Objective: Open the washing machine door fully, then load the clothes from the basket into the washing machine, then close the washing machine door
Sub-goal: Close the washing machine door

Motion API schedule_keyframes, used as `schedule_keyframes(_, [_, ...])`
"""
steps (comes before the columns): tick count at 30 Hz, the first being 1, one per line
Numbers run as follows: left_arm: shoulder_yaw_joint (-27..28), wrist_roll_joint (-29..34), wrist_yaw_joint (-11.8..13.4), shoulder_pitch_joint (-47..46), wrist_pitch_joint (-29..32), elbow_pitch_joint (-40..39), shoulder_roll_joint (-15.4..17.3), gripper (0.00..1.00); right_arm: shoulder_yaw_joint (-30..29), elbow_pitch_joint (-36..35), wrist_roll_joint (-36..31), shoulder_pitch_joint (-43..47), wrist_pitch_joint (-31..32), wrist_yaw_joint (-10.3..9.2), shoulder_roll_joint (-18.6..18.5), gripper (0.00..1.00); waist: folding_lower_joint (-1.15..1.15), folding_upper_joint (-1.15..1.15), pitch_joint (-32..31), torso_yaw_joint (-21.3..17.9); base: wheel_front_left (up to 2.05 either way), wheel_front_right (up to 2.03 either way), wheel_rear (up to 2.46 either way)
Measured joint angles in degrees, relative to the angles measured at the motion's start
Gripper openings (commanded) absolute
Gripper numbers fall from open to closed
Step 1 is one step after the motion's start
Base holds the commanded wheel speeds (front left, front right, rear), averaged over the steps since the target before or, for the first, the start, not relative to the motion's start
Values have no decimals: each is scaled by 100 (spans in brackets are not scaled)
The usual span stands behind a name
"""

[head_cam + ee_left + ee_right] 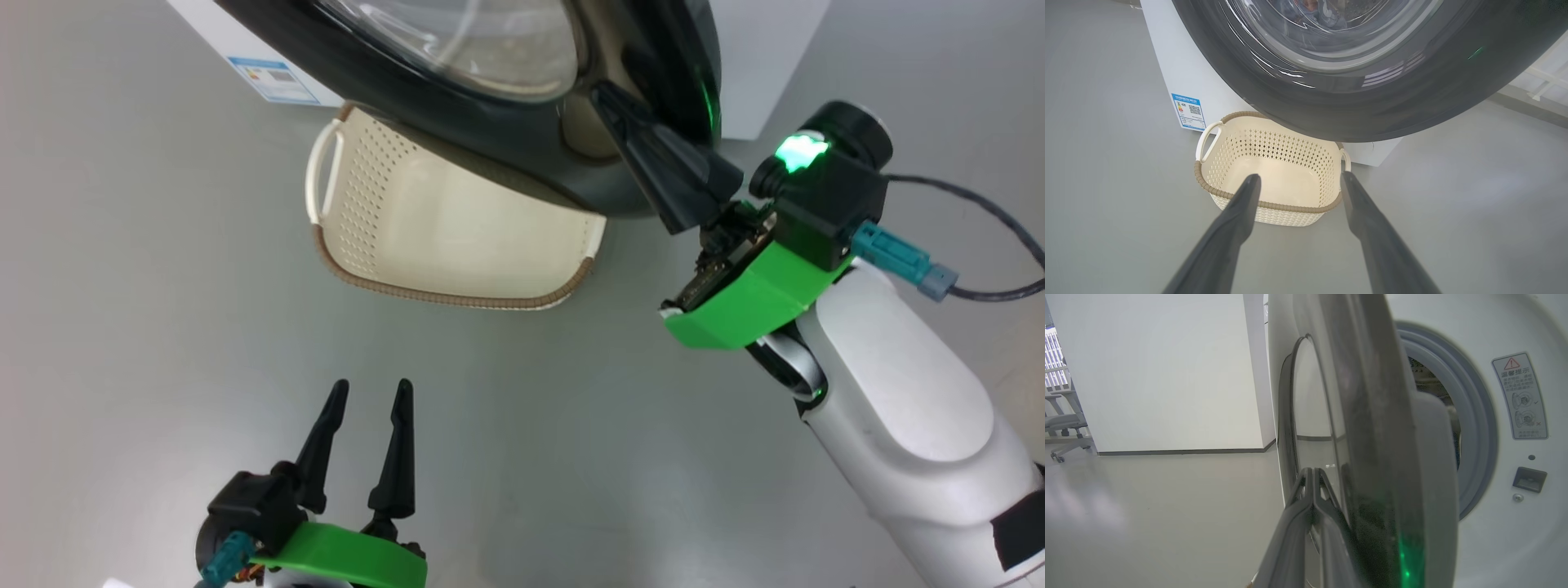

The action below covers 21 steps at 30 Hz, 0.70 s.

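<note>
Door (506, 139) overhangs basket (457, 237); R pincer (602, 91) pressed together, touching door; L pincer (371, 388) spread.

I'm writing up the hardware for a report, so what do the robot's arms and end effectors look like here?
The left end effector and right end effector each have two long tapered black fingers on a black body, with a bright green bracket and a teal connector. The right forearm is glossy white, with a dark cable and a glowing green light.
</note>
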Motion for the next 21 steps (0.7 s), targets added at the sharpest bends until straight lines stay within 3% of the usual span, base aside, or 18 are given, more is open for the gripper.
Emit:
schedule_keyframes(11, [-313, 0, -2, -250, 0, -3, -11, 100, -175, 156, 20, -480, -1, 0, -127, 0, 0, 0, 464, -203, 0, 0, 0])
schedule_keyframes(21, [-506, 0, -1, -362, -1, -97, -16, 100, -275, 482, 15, -1123, -1, 0, -293, 0, 0, 0, 703, -35, 0, 0, 0])
